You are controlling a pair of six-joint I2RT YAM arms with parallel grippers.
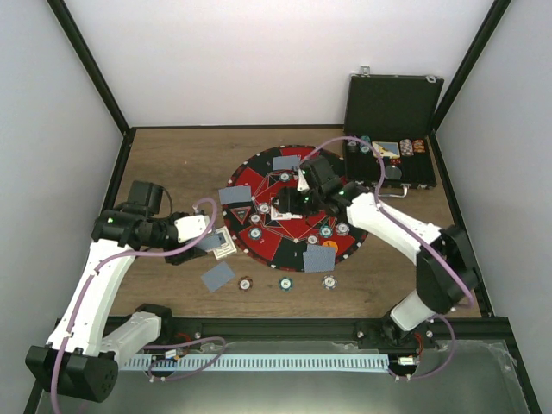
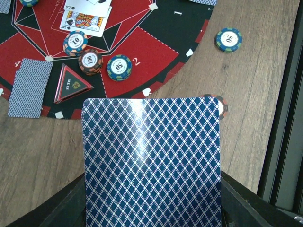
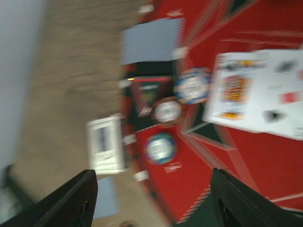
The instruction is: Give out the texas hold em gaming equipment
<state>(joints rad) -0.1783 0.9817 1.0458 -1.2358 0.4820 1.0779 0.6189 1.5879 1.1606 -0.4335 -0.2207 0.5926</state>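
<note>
the wooden worktop (image 1: 172, 164) carries it all: the round red-and-black mat (image 1: 259, 172) in the middle, and the black hinged case (image 1: 392, 103) open at the far right corner with chips racked inside.

the left hand (image 1: 203, 246) hangs over bare wood just beside the mat's left rim, closed on the sides of the held deck (image 2: 151, 161), whose blue diamond back fills its wrist view. the right hand (image 3: 152, 182) hovers over the mat's centre, fingers spread and nothing between them; that view is blurred, so little else can be told.

on the mat lie face-up cards (image 2: 85, 19), a face-down card (image 2: 31, 87) straddling the rim, the black triangular marker (image 2: 73, 84) and three striped chips (image 2: 119, 67) close together. one more chip (image 2: 228, 39) sits on the wood, and another (image 2: 221, 106) peeks from behind the held deck's corner.

the step in hand looks like dealing cards from the held deck with the right hand while the left keeps it still. to do it well, bring each card down flat and low before letting go — a drop from height would let it slide.

readable: "all in" on the marker; "50" on the blue chip and on the one on wood; "100" on the brown chip; sector numbers 1, 2 and 4; a king of spades.
</note>
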